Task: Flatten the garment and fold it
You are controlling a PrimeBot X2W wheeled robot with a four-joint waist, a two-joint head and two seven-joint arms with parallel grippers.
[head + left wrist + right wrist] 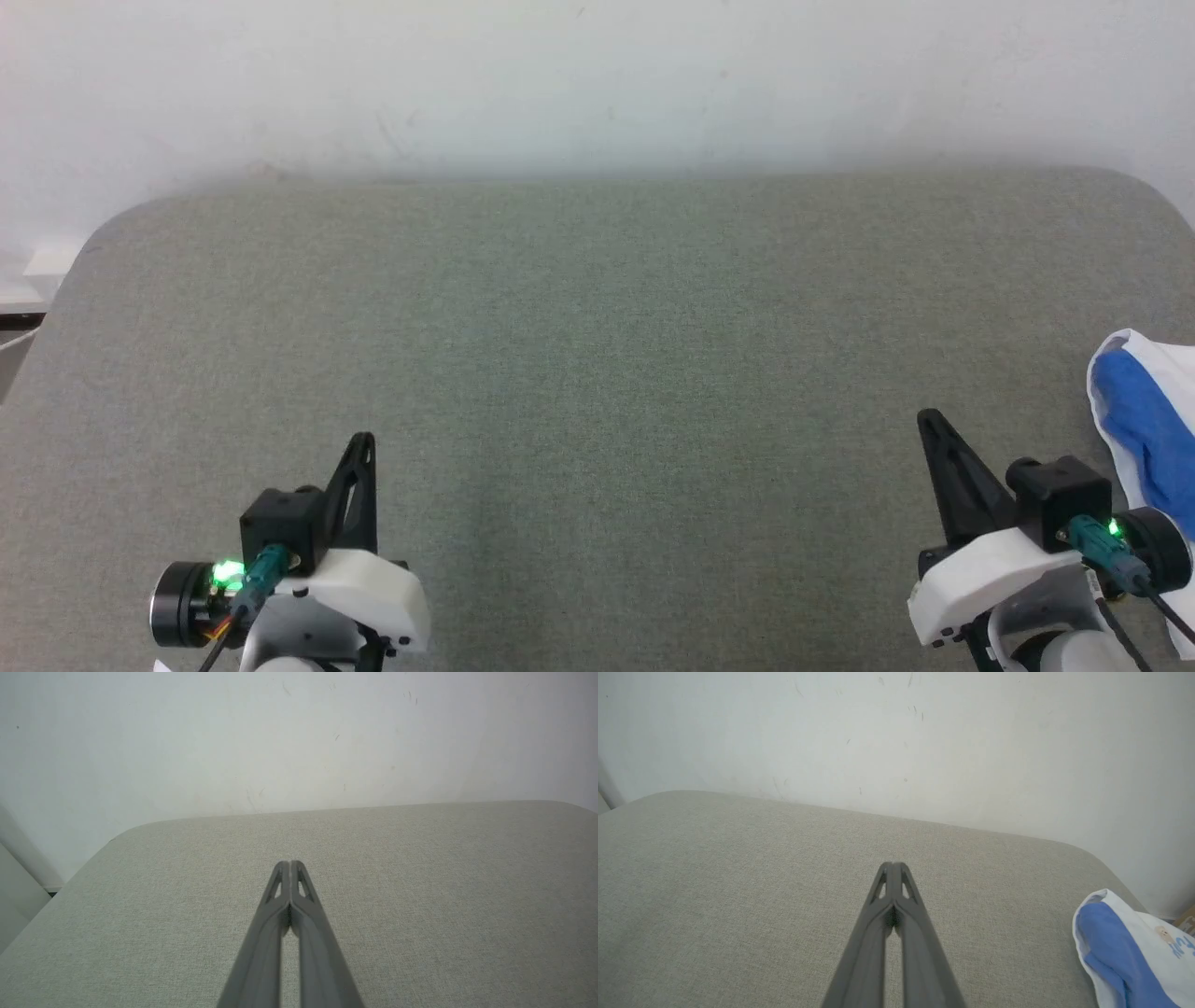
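Both arms sit low at the near edge of the grey worktop [597, 373], forearms angled up and away toward the white wall [597, 75]. The left gripper [362, 446] is at lower left, its fingers [264, 942] pressed together at the tips with nothing between them. Same deal for the right gripper [929, 422] at lower right: pinched closed and empty. The garment [1144, 420] is bunched up at the worktop's right edge, just beside the right wrist, with blue showing inside white.
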